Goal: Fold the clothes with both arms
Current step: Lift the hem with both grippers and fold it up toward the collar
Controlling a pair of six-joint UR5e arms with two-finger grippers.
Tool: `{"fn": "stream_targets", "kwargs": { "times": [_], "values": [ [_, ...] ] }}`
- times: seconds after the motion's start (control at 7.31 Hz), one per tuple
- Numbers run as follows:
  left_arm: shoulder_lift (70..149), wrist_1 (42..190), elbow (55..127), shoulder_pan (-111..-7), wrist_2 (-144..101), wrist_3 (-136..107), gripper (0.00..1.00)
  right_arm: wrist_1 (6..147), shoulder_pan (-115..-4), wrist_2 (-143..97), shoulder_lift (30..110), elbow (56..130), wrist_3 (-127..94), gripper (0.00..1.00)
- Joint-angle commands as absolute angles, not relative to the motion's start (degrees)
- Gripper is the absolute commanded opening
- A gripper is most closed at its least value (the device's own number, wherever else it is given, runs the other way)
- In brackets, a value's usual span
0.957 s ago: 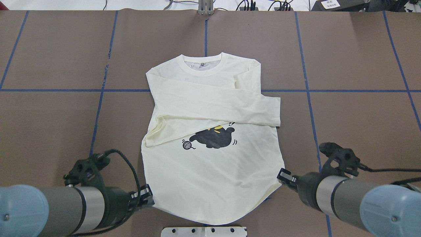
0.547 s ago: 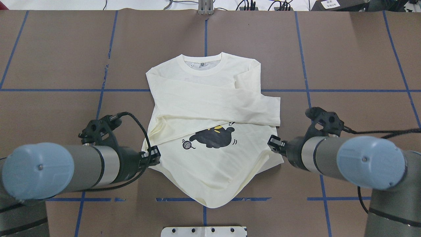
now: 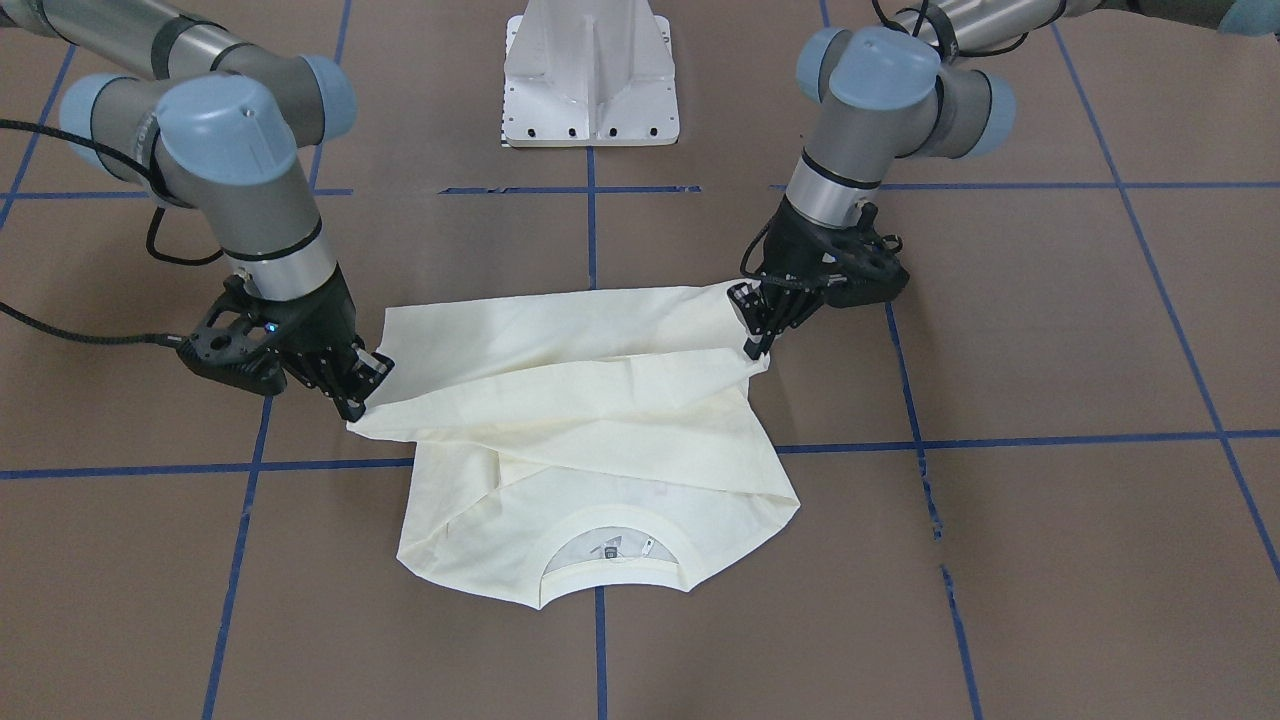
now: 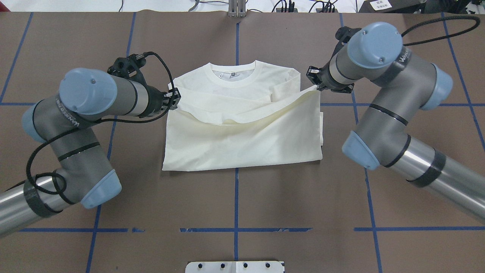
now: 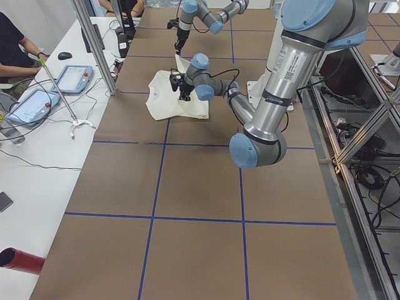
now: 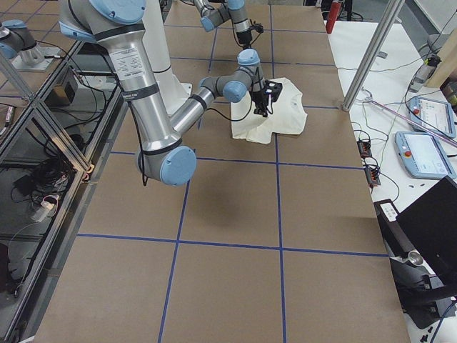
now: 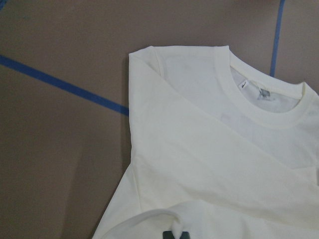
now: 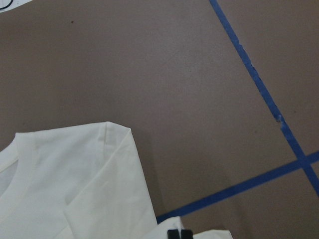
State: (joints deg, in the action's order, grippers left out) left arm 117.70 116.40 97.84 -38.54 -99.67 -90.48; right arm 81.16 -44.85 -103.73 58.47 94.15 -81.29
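Overhead: T-shirt lies at mid-table, nearer the far edge. Half a second ago the hem hung level with the cat print. It is now carried on toward the far edge, up to the shoulders. The print is covered, the plain back shows, and a fresh crease runs along the near side. Left gripper has its fingers pinched on one hem corner, right gripper on the other. The hem sags between them.

Front-facing: both corners are held slightly off the cloth, not laid down. Collar is uncovered.

Side views: the shirt sits between the two arms, too small to read the fingers.

Left wrist: collar and one shoulder lie below. Cloth bunches at the dark fingertips on the bottom edge.

Right wrist: the other shoulder corner, with a blue tape line on bare table beyond.

Judgement: the bottom-to-top fold is almost complete; lowering and letting go remain.
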Motion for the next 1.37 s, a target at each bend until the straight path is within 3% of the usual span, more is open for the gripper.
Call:
{"fn": "stream_targets", "kwargs": {
  "times": [0.0, 0.27, 0.68, 0.82, 0.96, 1.23],
  "values": [
    [120.41, 124.75, 88.03, -42.09, -99.76, -89.22, 0.0, 75.89, -46.66, -103.62, 52.74, 81.43, -80.51, 0.0],
    [122.94, 136.81, 75.37, -43.59, -99.75, -89.12, 0.0, 70.94, -47.72, -103.89, 51.25, 75.52, -78.67, 0.0],
    [123.22, 136.93, 73.3, -43.95, -99.58, -88.59, 0.0, 70.84, -47.73, -103.97, 49.22, 70.76, -78.57, 0.0],
    [123.22, 136.93, 72.95, -43.95, -99.58, -88.51, 0.05, 70.75, -47.72, -103.97, 49.04, 70.75, -78.57, 0.0],
    [123.22, 137.02, 72.95, -43.95, -99.67, -88.59, 0.11, 70.75, -47.64, -103.89, 48.78, 70.75, -78.57, 0.41],
    [122.96, 137.46, 73.82, -44.12, -100.02, -88.68, 0.41, 70.66, -47.64, -103.97, 47.99, 71.45, -79.28, 0.56]
  ]
}}
